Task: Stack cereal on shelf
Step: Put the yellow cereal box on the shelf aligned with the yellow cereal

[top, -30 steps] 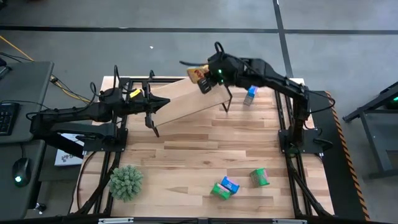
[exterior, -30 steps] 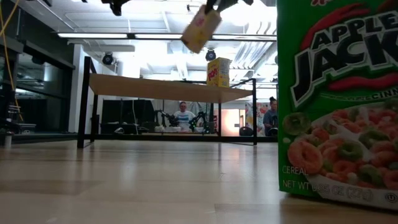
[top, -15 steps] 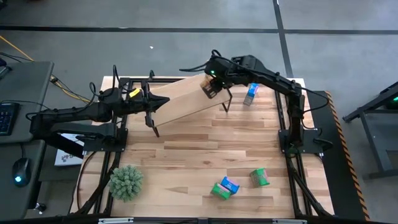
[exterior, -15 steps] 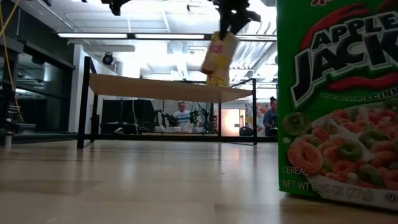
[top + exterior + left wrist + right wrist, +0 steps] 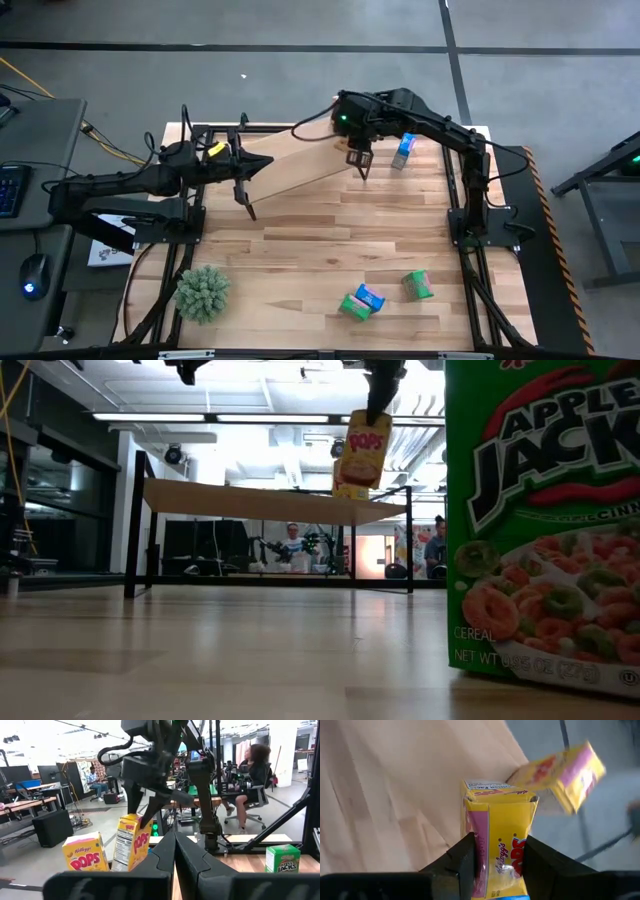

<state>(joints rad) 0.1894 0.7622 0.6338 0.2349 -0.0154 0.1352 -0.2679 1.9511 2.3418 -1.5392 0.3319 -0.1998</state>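
Observation:
My right gripper (image 5: pixel 380 398) is shut on a yellow Pops cereal carton (image 5: pixel 362 448) above the right end of the sloped light-wood shelf (image 5: pixel 300 160). The right wrist view shows that carton (image 5: pixel 499 837) between my fingers, over the plank (image 5: pixel 395 785). A second yellow Pops carton (image 5: pixel 85 852) stands on its base on the shelf right beside it. My left gripper (image 5: pixel 175 852) is shut at the shelf's left end (image 5: pixel 248 165); whether it touches the plank, I cannot tell. My right gripper pinches the yellow carton by its upper end (image 5: pixel 372 418), one finger (image 5: pixel 466 855) on each of two opposite sides. The fingers come from above, pointing down. The carton hangs upright below them, its bottom just above the plank.
A blue carton (image 5: pixel 403 150) stands on the table past the shelf's right end. Two green cartons and a blue one (image 5: pixel 362 300) lie near the table's near edge; one green Apple Jacks carton (image 5: pixel 545 520) fills the low view's right. A spiky green plant (image 5: pixel 203 292) sits near-left. People sit in the room behind.
My right gripper has moved along the shelf toward the table's right and near edges and has come down. The yellow carton it holds has swung from a strong tilt to upright and now hangs next to the carton that stands on the shelf.

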